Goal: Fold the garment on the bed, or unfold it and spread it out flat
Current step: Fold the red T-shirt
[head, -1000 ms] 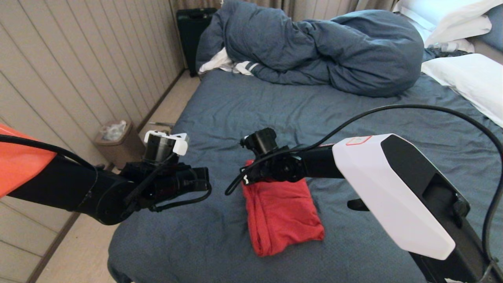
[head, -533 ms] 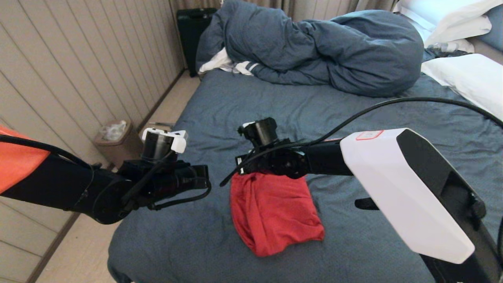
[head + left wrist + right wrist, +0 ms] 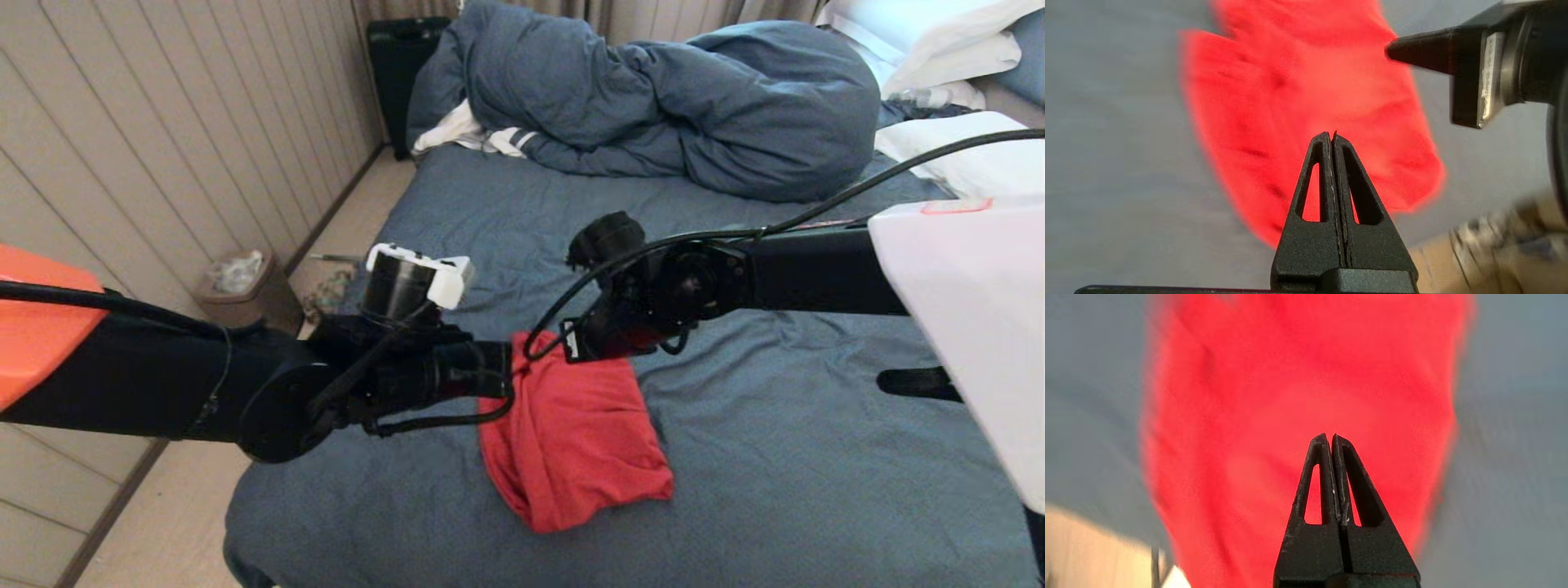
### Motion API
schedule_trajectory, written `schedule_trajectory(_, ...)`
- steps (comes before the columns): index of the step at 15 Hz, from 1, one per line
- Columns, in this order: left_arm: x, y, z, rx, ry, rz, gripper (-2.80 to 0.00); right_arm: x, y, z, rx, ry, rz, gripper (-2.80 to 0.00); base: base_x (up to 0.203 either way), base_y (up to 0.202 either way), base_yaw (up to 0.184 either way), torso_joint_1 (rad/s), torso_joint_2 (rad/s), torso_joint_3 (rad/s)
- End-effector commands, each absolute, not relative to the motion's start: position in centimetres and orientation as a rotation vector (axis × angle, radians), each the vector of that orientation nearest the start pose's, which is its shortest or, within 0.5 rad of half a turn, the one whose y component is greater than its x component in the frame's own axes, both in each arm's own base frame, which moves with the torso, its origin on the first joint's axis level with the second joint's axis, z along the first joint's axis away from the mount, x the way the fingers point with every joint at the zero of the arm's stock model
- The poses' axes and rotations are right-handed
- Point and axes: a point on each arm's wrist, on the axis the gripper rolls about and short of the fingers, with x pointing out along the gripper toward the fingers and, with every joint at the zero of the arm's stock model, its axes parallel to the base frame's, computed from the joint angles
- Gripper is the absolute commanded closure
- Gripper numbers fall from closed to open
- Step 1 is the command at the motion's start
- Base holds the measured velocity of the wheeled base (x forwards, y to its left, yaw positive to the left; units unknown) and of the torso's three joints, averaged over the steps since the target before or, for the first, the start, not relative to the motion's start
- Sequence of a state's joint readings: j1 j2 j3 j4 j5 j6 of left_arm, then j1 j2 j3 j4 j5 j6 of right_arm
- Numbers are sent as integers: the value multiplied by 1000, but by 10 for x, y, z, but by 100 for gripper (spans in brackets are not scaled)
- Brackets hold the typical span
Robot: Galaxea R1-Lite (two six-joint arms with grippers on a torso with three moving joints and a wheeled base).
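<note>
Your left gripper (image 3: pixel 1332 134) and right gripper (image 3: pixel 1329 437), both pressed together and empty, hover mid-frame over the folded shirt (image 3: pixel 571 441), probably choosing grasp points.

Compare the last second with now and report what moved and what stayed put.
The left gripper swung in to the red folded T-shirt's far-left corner; the right gripper shifted right over its far end. Both are shut and empty. The shirt's left side spread wider. The bunched dark blue-grey duvet, white pillow and brown wastebasket stayed put.
</note>
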State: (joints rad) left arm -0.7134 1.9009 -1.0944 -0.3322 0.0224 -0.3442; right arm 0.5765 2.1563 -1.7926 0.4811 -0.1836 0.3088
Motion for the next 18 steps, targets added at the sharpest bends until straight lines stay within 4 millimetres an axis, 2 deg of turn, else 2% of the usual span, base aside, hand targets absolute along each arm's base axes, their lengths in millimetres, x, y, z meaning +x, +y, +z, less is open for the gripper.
schedule_trajectory(1, 279, -261, 141, -123, 617, -628, 0, 346, 205, 186, -24, 899, 210, 0, 0, 0, 0, 0, 0, 0)
schedule_trajectory(3, 281, -280, 113, -90, 682, -649, 0, 340, 189, 174, 1, 991, 231, 0, 0, 0, 0, 0, 0, 0)
schedule_trajectory(5, 285, -288, 97, -69, 712, -651, 0, 334, 181, 160, 3, 1060, 231, 0, 0, 0, 0, 0, 0, 0)
schedule_trajectory(9, 276, -278, 72, -3, 784, -636, 0, 325, 176, 130, -12, 1125, 224, 0, 0, 0, 0, 0, 0, 0)
schedule_trajectory(14, 276, -276, 65, 5, 789, -632, 0, 326, 177, 105, -12, 1132, 226, 0, 0, 0, 0, 0, 0, 0)
schedule_trajectory(18, 295, -267, 74, -21, 729, -606, 0, 323, 165, 94, -16, 1174, 193, 0, 0, 0, 0, 0, 0, 0)
